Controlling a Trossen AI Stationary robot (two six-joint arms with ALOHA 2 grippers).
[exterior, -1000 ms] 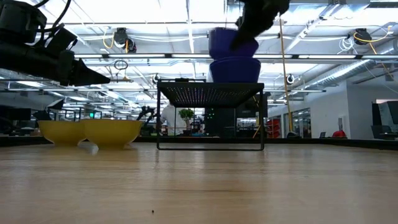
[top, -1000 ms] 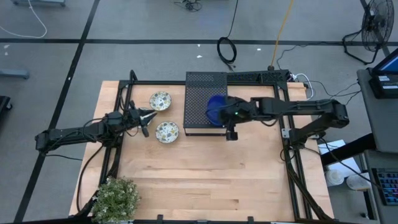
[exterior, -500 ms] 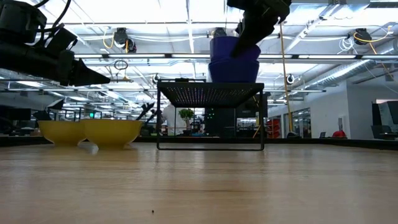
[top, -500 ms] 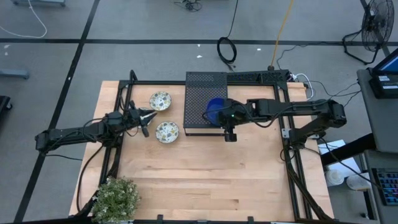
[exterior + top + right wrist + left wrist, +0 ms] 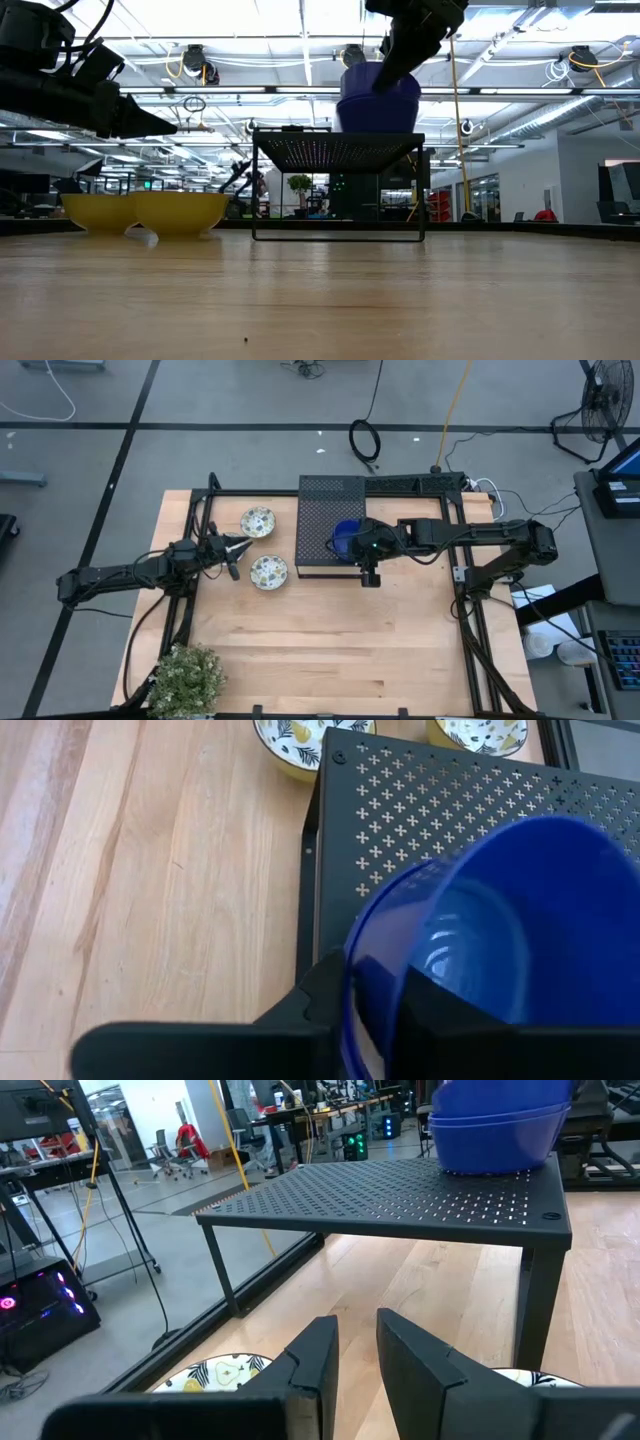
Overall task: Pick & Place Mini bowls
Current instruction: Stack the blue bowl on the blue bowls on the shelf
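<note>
Two blue mini bowls sit nested on top of the black perforated box; the upper one is tilted. My right gripper is over the box, shut on the upper bowl's rim. Three cream patterned mini bowls rest on their bases on the table left of the box. My left gripper hovers between two of those, pointing at the box. Its fingers stand a little apart with nothing between them. My right gripper has the upper blue bowl's wall at the rim, one finger inside the bowl and one outside. It comes slanting down from the table's right side. The bowl sits tilted, its bottom inside the lower blue bowl.
A small potted plant stands at the table's near left corner. A black frame runs along the table's sides. The wide near half of the wooden table holds nothing else.
The upper blue bowl, held above the lower one a second ago, has come down into it and now sits tilted there, the right gripper going down with it.
</note>
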